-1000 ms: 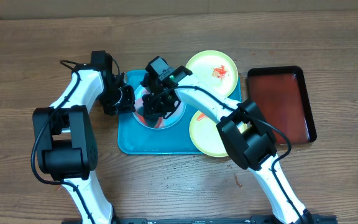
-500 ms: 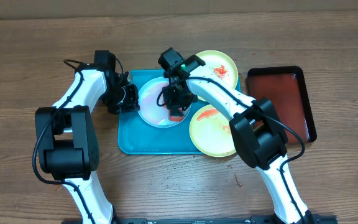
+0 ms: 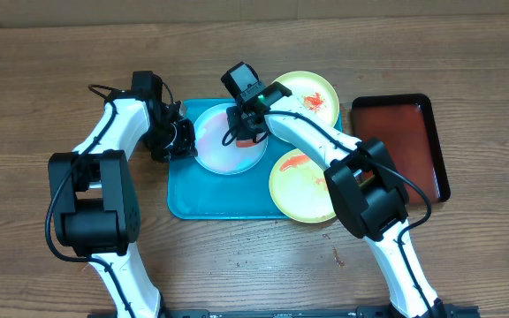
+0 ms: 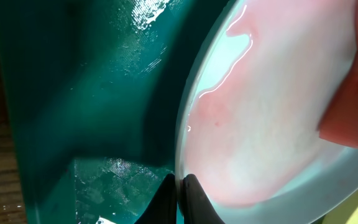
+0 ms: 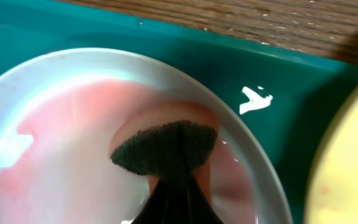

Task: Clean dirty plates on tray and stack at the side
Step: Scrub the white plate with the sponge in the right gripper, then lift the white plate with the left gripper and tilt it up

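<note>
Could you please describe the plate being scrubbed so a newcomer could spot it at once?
Find the teal tray mid-table. The plate lies on its upper half, the left gripper pinching its rim, the right gripper pressing a sponge on it. Unlike the upper yellow-green plate and the lower yellow-green plate to its right, it is pale blue-white with a pink film.

Overhead: bright, even light from above; sharp focus; soft short shadows on the counter [image 3: 237, 265]. Left wrist: dim down the left edge; white glare patches on the tray [image 4: 104, 93]; thin specular line across the pale plate [image 4: 260, 124]; nearest surfaces soft. Right wrist: well lit; one white glare fleck on teal; sponge [image 5: 166, 146] and right pincer [image 5: 169, 190] blurred, dark.
</note>
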Robot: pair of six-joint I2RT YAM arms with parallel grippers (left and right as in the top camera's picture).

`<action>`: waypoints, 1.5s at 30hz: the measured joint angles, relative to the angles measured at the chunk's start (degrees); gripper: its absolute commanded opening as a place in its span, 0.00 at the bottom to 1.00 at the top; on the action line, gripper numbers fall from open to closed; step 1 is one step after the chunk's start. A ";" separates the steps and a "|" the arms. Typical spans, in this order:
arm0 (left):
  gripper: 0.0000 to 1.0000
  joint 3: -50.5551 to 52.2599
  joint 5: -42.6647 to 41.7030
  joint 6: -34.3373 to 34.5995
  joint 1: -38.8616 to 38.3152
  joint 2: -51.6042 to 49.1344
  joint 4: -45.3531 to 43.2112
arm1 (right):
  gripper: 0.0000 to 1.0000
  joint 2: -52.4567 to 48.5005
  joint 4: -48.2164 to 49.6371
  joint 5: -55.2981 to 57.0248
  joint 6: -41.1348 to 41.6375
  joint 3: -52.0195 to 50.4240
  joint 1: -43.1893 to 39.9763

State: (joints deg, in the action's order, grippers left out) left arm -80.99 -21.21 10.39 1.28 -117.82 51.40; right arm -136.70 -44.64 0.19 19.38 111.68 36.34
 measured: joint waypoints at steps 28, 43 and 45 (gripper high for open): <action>0.04 -0.92 1.92 -1.18 0.85 0.02 0.74 | 0.04 6.64 -17.84 -34.36 -12.13 2.01 -7.34; 0.04 -1.88 12.61 -2.01 0.85 14.51 3.54 | 0.04 19.96 -26.14 -30.23 -13.00 4.24 -18.73; 0.04 -1.90 14.93 -2.01 0.66 16.74 4.00 | 0.04 19.96 -26.25 -30.03 -13.00 4.24 -19.12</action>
State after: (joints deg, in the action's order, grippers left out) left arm -82.89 -6.28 8.38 1.93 -101.08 55.40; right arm -116.75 -70.89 -29.85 6.37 115.92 17.21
